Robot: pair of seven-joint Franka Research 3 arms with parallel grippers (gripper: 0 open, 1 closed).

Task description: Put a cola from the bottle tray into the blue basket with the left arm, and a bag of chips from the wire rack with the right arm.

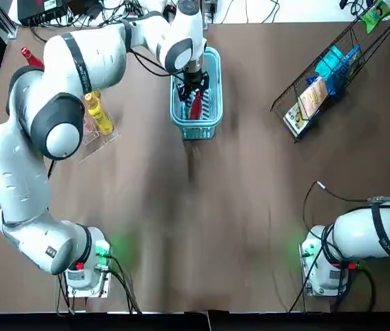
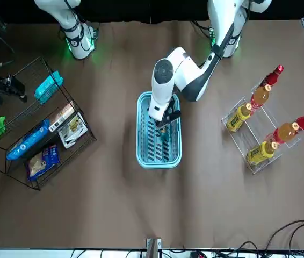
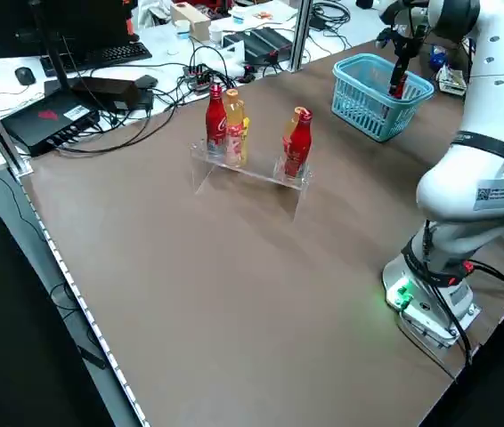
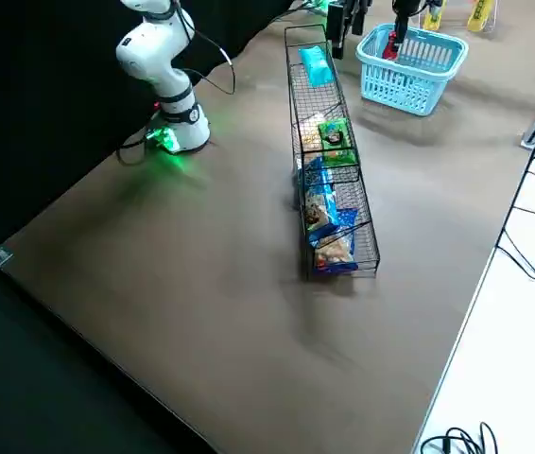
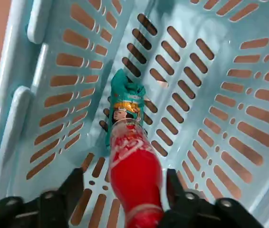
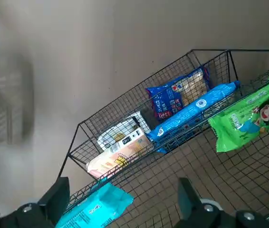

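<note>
Over the blue basket [image 1: 198, 131], in the top view, your left hand [image 1: 195, 89] hangs right above the cola [image 1: 195, 109], which is inside the basket. Front view: your right hand [image 2: 13, 87] hovers at the wire rack [image 2: 28, 115]. Left side view: the cola's long axis is upright, base down. Left wrist view: its neck points toward the hand, with a teal packet [image 5: 125, 95] beneath; you cannot tell whether the hand pinches it. Right wrist view: the right hand is spread and empty above the chip bags [image 6: 175, 97].

Bright, even overhead light covers the matte brown tabletop [image 1: 236, 227]. The light-blue slotted plastic basket [image 1: 213, 76] throws a soft shadow. 2 green glows [image 1: 103, 249] sit low in the top view. The glossy red bottle [image 5: 134, 180] perhaps shows faint glare.
</note>
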